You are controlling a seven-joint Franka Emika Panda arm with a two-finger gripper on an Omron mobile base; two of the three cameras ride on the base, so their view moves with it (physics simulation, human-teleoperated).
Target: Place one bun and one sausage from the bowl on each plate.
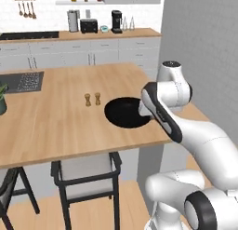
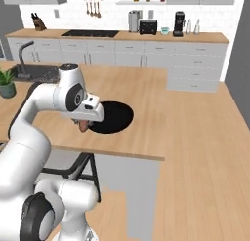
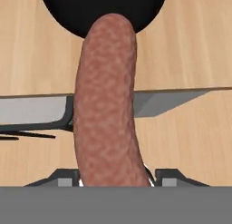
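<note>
Two small shakers (image 1: 92, 99) (side by side) on wooden counter (image 1: 56, 126)

A reddish-brown sausage (image 3: 106, 105) hangs lengthwise above the black bowl's (image 1: 122, 115) near rim at the counter edge

Wooden table (image 1: 56, 126) in the foreground; black stools (image 1: 86, 175) beneath its near edge. Far wall: white tile, grey cabinets (image 2: 146, 54), toaster (image 1: 89, 25), coffee machine (image 2: 179, 24). Floor (image 2: 205, 152): wood.

Bare counter (image 1: 56, 126) lies open left of the bowl (image 1: 122, 113); two shakers (image 1: 92, 99) stand just beside its rim
</note>
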